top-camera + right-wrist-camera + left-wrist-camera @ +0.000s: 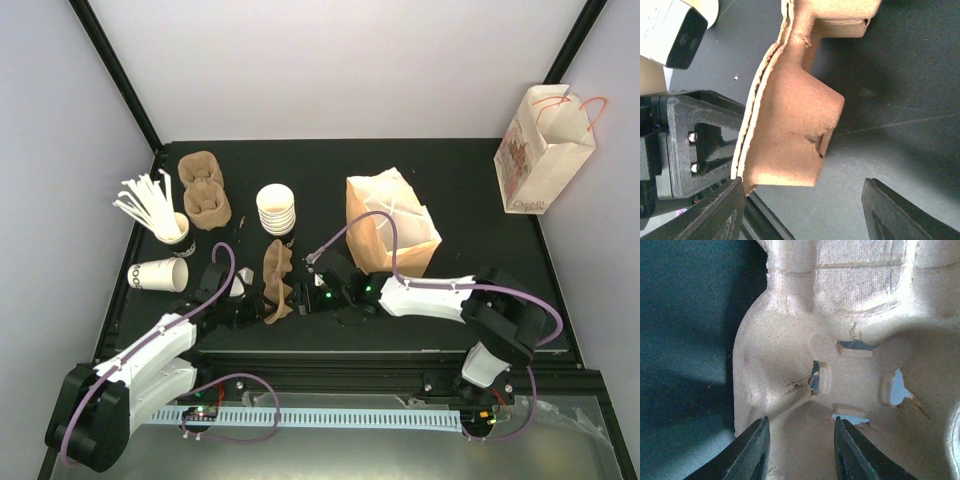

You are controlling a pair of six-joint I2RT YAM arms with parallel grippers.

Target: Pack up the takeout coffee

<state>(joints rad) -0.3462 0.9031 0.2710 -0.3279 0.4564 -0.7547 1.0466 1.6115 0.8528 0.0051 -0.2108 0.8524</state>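
- The paper bag [392, 215] is standing open behind the arms; packing is judged not yet begun.
- The cup carrier [277, 285] is standing on edge between both arms (carrier-preparation step); next, it needs laying flat, pockets up.
- The cups [276, 208] are sitting stacked behind it, apart; no lids are showing.
- The left gripper [800, 422] is open beside the carrier; the right gripper [802, 185] is spread around its corner.

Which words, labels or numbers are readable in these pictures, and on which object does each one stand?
Nothing can be read clearly.
On the white paper bag: reddish print, too blurred to read.
On the lying cup: pale marks on its dark band, too small to read.
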